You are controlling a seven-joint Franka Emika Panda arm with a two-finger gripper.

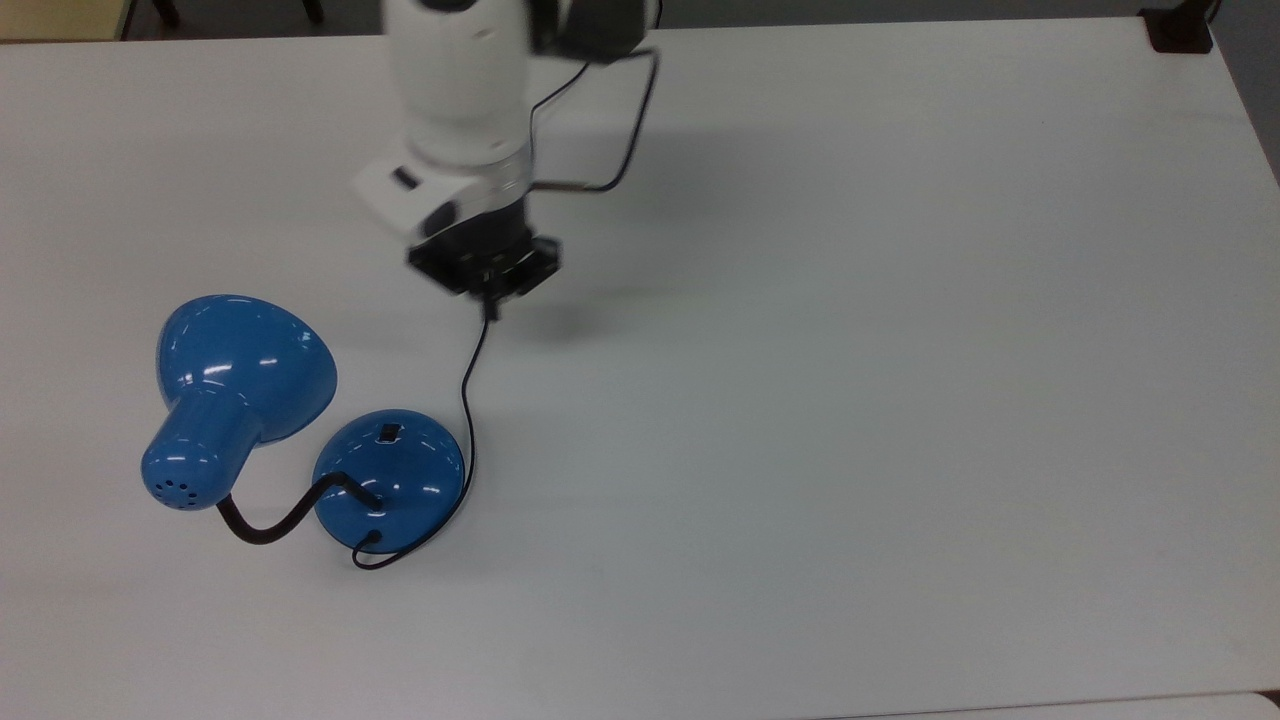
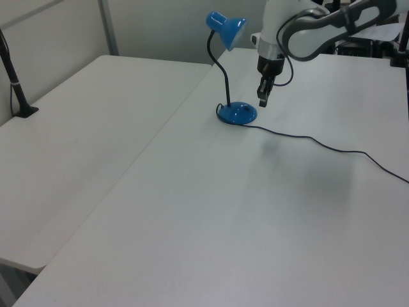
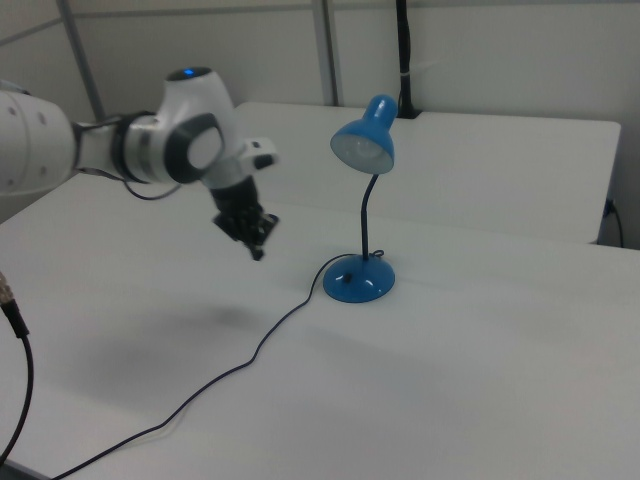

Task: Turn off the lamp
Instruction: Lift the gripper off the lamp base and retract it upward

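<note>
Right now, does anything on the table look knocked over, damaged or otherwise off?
Nothing stands out. The lamp stands upright on its base, its cord trailing loosely across the table. The gripper hangs in the air, apart from the lamp.
</note>
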